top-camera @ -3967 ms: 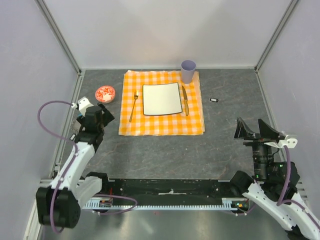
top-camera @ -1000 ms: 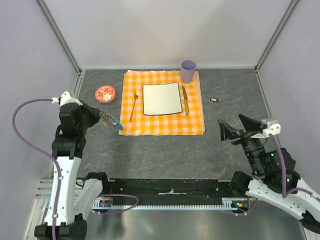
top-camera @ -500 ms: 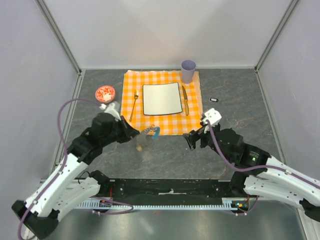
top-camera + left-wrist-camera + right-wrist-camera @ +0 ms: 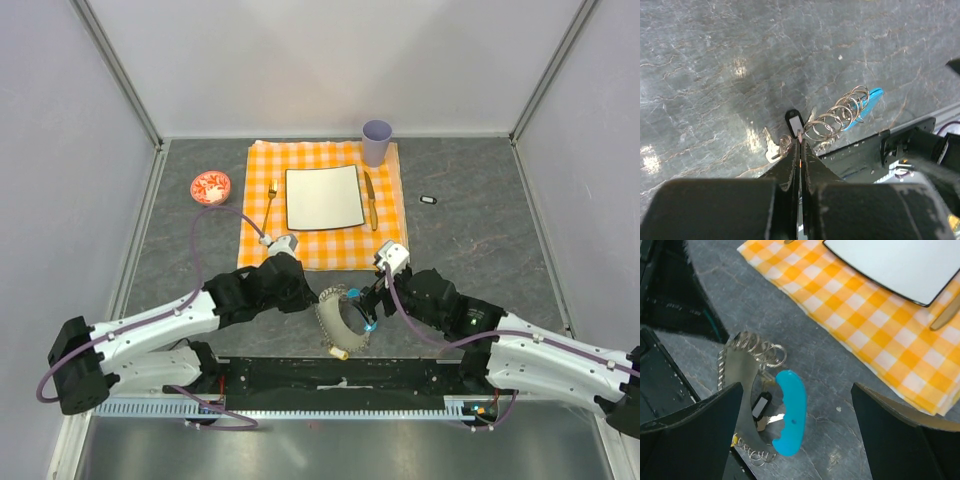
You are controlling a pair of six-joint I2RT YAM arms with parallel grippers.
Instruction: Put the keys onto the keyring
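**Keyring pinched by L arm; tag sits between the spread R jaws**

The L gripper is seen w/ jaws together, clamped on a wire loop of the keyring. From the tips, the string of rings runs up and to the right to the turquoise tag. The keys and a black fob are bunched just beside the tips. The R gripper is held w/ jaws wide apart. In its wrist view the tag lies between them, long axis across the closing line, so the R arm is judged nearer for a tag grasp. In the top view the bundle is smeared to a pale arc. It can't be told whether the keys are threaded, or whether the bundle rests on the table.
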